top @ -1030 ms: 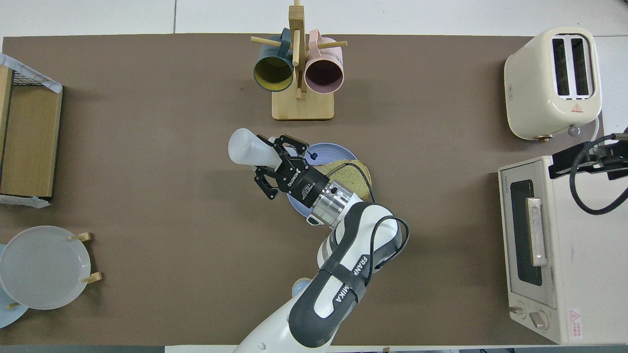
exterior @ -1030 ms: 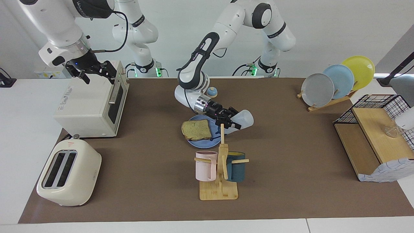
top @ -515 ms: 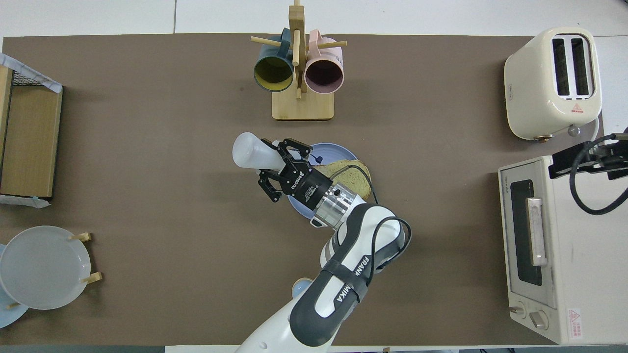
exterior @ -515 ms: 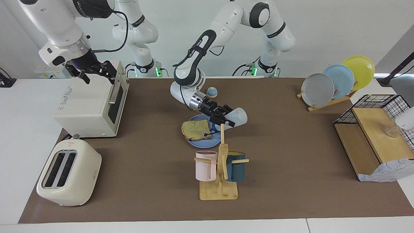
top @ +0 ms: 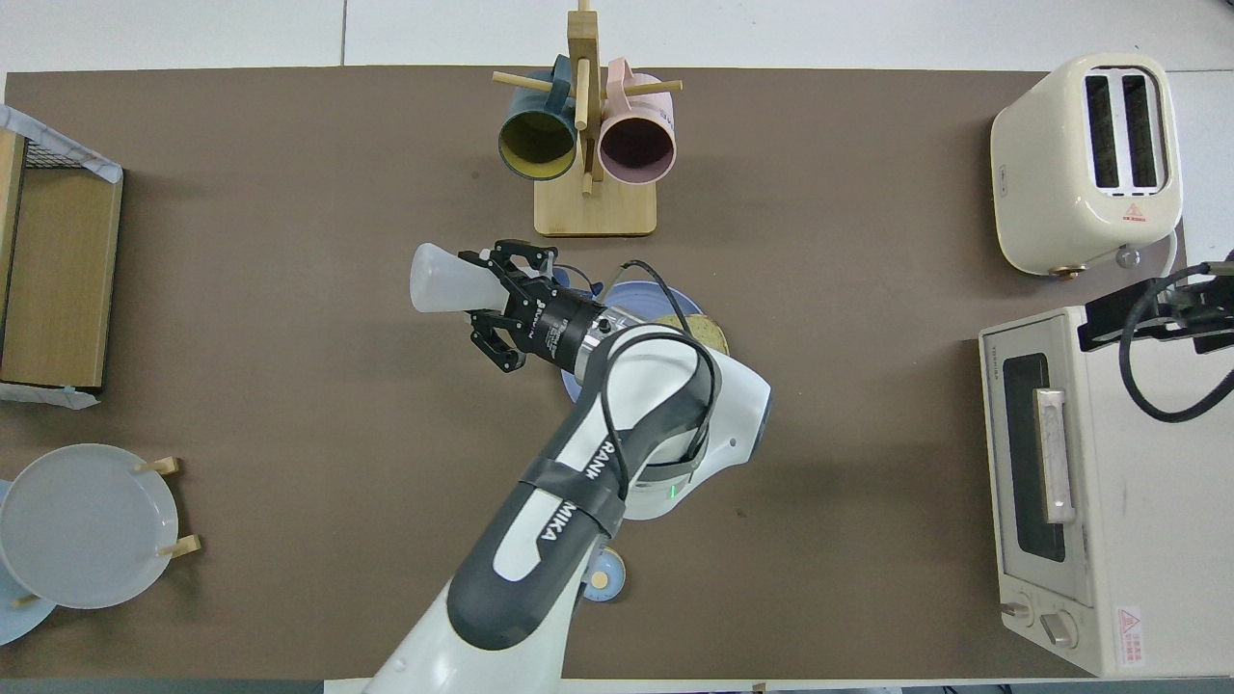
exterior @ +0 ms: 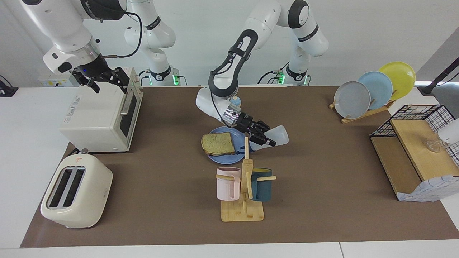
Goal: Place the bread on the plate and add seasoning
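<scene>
Bread (exterior: 218, 143): one slice lying flat on the plate, covering the part toward the right arm's end of the desk, its crust edge overhanging the rim slightly.
Plate (exterior: 227, 158): flat on the brown desk (exterior: 322, 186) near the middle, nearer to the robots than the mug rack.
Seasoning (exterior: 274, 136): held tilted on its side above the desk, just beside the plate's rim.
Left gripper (exterior: 263, 138): fingers clamped around the seasoning at its cap end, over the plate's edge.
Right gripper (exterior: 104, 80): raised over the toaster oven; fingers spread, grasping nothing.
Mug rack (exterior: 244, 193): wooden stand with a pink mug (exterior: 228, 183) and a teal mug (exterior: 261, 184).
Toaster oven (exterior: 102, 113): at the right arm's end.
</scene>
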Motion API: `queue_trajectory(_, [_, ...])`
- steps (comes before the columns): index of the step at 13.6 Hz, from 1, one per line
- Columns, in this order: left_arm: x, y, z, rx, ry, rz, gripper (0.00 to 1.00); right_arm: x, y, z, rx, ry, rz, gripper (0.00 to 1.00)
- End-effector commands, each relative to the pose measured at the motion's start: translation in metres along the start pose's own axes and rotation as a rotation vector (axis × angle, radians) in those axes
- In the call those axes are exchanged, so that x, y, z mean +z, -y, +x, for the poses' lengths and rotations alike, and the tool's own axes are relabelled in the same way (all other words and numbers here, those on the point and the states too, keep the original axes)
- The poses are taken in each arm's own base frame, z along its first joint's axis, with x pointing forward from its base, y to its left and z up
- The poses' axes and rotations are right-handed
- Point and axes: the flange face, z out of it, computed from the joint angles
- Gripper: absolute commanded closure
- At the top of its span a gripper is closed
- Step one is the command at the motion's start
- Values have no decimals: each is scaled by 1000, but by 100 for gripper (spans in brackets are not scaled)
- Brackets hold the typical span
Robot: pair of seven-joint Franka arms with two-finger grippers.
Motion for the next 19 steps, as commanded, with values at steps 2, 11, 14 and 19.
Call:
queue_trajectory(2, [35, 37, -75, -217, -241, -199, 100, -3, -3, 0, -12, -6, -1, 0])
queue_trajectory(11, [203, 47, -147, -847, -788, -646, 100, -3, -3, 1, -12, -5, 0, 0])
queue_trajectory(14, [229, 30, -147, -1051, -910, -658, 100, -3, -3, 0, -12, -6, -1, 0])
queue_trajectory(19, [242, 27, -153, -1361, -1031, -672, 100, -3, -3, 0, -12, -6, -1, 0])
